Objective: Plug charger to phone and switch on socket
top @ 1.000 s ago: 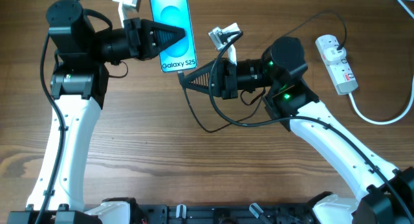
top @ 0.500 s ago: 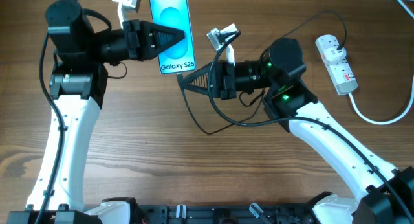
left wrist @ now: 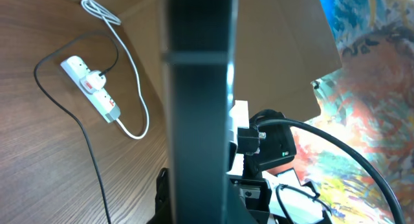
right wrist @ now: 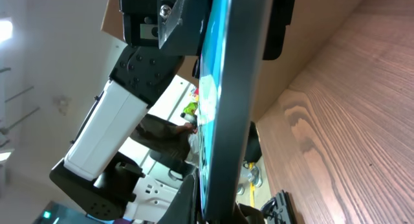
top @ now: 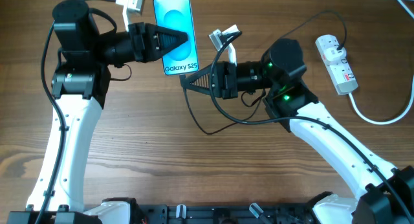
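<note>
Two arms meet for the plugging-in step.
Left claw [top: 186, 40] is clamped across the phone [top: 173, 17], holding it off the table. Right claw [top: 184, 82] sits just below its bottom edge, cable [top: 213, 123] trailing, grip unclear. The next move is likely for the right claw to let go; the power strip [top: 336, 62] waits far right.

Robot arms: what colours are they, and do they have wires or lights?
The left arm and right arm are long white tubes with chunky black joints. Each ends in a black, pointy, triangle-shaped pincer, the left pincer and right pincer. Thin black wires loop beside the joints, and small green lights glow on the right arm.
</note>
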{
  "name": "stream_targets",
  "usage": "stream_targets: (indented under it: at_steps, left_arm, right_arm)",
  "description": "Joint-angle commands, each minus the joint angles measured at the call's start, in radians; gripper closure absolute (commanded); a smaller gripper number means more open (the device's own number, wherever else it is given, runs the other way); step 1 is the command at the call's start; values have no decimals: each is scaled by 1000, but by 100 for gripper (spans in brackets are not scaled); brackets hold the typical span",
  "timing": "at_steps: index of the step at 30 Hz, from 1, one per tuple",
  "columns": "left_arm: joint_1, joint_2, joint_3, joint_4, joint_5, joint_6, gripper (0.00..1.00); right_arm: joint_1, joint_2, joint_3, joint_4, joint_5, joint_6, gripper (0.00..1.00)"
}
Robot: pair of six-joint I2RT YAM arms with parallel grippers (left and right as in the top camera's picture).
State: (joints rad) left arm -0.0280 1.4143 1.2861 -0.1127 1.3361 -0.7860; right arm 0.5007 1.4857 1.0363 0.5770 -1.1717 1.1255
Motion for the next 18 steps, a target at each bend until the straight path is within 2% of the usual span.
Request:
stream_targets:
  at_steps: [1, 4, 9, 11, 12, 13, 18]
  left_arm:
    - [-32, -21, -5, -28, 109, 46, 96]
    - [-32, -21, -5, -82, 114, 46, 96]
    - [-32, -21, -5, -87, 113, 47, 96]
    - [-32, -21, -5, -86, 108, 47, 96]
    - [-32, -21, -5, -86, 102, 47, 96]
    - [-32, -21, -5, -86, 101, 55, 96]
    - [-32, -21, -5, -86, 98, 102, 96]
  right_arm:
    - [-44, -3, 35, 39, 142, -47, 96]
    - [-44, -3, 35, 40, 144, -49, 96]
    - [-44, -3, 35, 43, 171, -42, 95]
    - [-44, -3, 35, 43, 161, -55, 33]
    - [-44, -3, 35, 43, 149, -65, 13]
    - [-44, -3, 35, 40, 127, -90, 2]
    - [-44, -3, 35, -140, -23, -322, 0]
